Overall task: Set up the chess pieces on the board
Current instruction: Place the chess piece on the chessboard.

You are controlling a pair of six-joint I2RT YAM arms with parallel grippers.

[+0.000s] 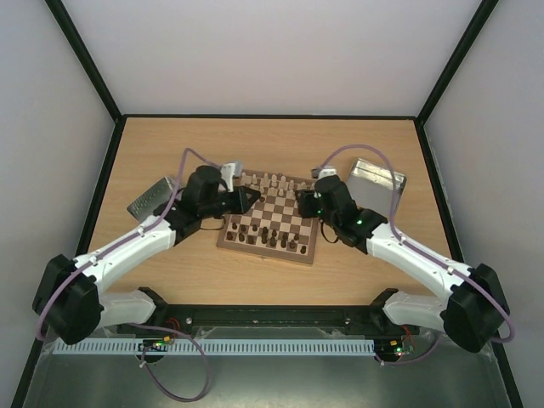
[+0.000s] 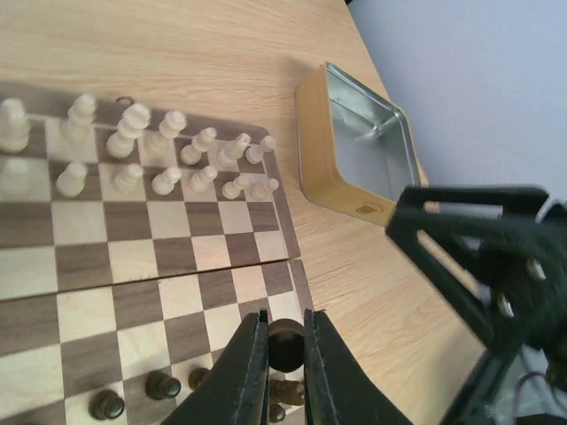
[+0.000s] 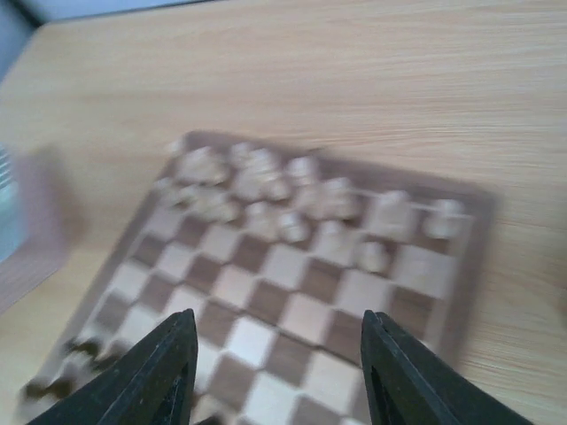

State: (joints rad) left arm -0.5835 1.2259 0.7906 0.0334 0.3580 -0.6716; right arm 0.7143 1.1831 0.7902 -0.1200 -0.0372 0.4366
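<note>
The board lies mid-table between my arms. Cream pieces stand in its two far rows and dark pieces in its near rows. My left gripper is shut on a dark round-headed piece and holds it just above the board's left-hand squares, over other dark pieces. The cream pieces show beyond it. In the top view the left gripper is at the board's left side. My right gripper is open and empty above the board, in a blurred view, and sits at the board's right side.
A silver tin lies left of the board and an open silver tin right of it; the latter also shows in the left wrist view. The right arm's black frame is close beside my left gripper.
</note>
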